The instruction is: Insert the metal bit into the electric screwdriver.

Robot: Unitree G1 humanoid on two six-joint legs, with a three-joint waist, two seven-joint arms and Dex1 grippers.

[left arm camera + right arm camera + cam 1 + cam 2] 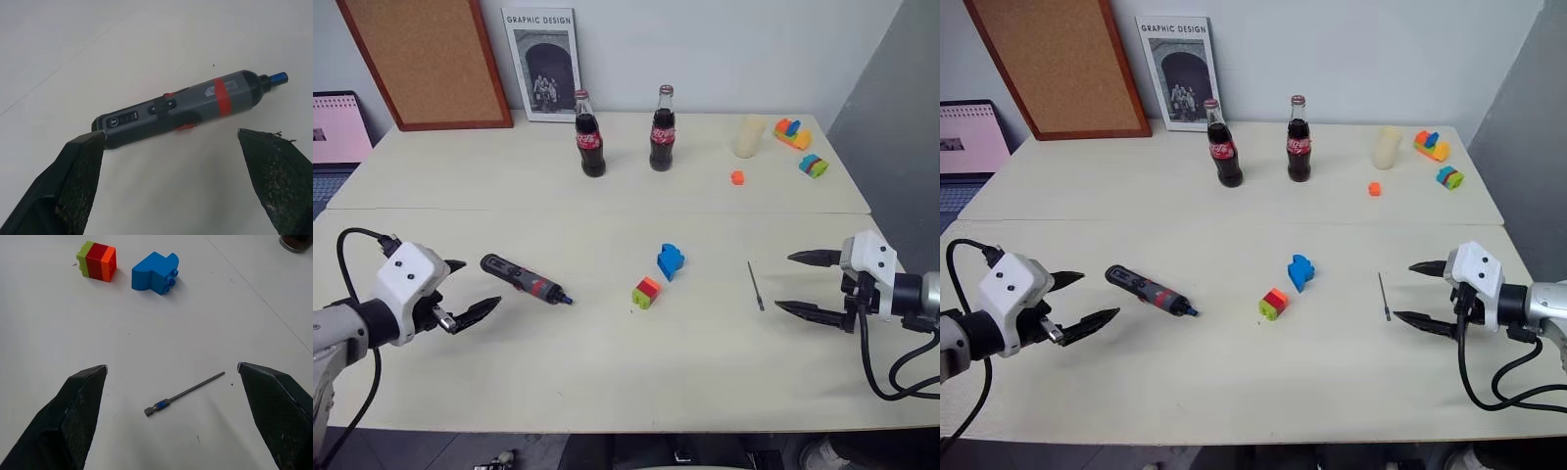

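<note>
the electric screwdriver (524,278) lies flat on the table (607,392), near the left side, with its blue tip pointing toward the middle. the left gripper (462,291) waits just beside its back end. its two fingers are spread wide and hold nothing. the metal bit (756,285) lies flat too, well apart from the screwdriver, over on the right. the right gripper (800,283) sits just beside it, wide open and empty as well.

the bit is very thin and lies flat, so the fingers could slide over it or push it away. the screwdriver is round, so it might roll if one finger bumps it first. the blue block (670,260) and the striped block (646,292) sit between the two things and could get knocked.
</note>
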